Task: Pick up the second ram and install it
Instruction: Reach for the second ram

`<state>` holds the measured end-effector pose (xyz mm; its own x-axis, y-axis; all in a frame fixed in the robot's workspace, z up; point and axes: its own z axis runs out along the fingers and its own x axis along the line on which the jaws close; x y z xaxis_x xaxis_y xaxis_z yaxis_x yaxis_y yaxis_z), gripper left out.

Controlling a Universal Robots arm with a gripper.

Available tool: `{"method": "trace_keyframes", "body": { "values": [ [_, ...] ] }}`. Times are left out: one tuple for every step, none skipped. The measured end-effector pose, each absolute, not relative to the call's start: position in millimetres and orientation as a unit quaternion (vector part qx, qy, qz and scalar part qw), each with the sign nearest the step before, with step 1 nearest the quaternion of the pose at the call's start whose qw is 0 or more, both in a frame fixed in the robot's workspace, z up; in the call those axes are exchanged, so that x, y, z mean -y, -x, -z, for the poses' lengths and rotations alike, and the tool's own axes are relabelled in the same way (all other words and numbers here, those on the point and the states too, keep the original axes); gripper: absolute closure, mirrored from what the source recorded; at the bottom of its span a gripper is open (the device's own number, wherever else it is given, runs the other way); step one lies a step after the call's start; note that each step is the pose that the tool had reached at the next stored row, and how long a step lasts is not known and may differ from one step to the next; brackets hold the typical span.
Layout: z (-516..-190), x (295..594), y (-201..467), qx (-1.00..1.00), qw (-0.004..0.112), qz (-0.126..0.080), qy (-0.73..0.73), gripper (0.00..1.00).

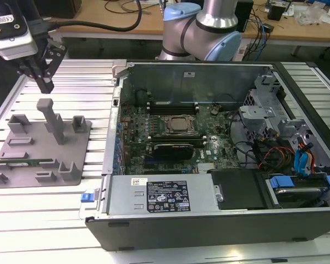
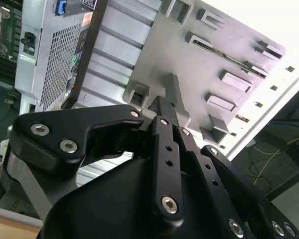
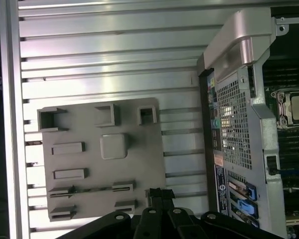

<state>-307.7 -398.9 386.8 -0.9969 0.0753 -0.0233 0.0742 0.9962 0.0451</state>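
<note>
Closed, empty gripper (image 1: 45, 83) hangs upper left of the exterior view; second ram (image 1: 22, 162), in the grey holder tray (image 1: 71, 146), seems light, stiff, fragile: pinch mid-length

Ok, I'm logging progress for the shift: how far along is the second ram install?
Nothing looks done yet: the second ram lies in the grey holder tray. In hand: the gripper hangs above the tray, shut and empty. Left: the pickup and seating it in the open computer case.
</note>
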Motion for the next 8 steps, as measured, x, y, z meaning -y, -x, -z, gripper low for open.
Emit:
{"method": "trace_keyframes", "body": {
  "values": [
    [-386.4, 398.9, 308.6, -0.999, 0.013, -0.022, -0.037, 0.92],
    [-385.9, 398.9, 309.6, -0.999, 0.013, -0.022, -0.037, 0.92],
    [-385.1, 399.0, 311.0, -0.999, 0.013, -0.022, -0.037, 0.92],
    [-384.3, 399.0, 312.7, -0.999, 0.012, -0.022, -0.037, 0.92],
    [-383.7, 399.1, 313.8, -0.999, 0.012, -0.022, -0.037, 0.92],
    [-383.0, 399.1, 315.0, -0.999, 0.012, -0.022, -0.037, 0.92],
    [-381.5, 399.1, 317.8, -0.999, 0.013, -0.022, -0.037, 0.92],
    [-380.3, 399.2, 319.7, -0.999, 0.013, -0.022, -0.037, 0.92]
  ]
}}
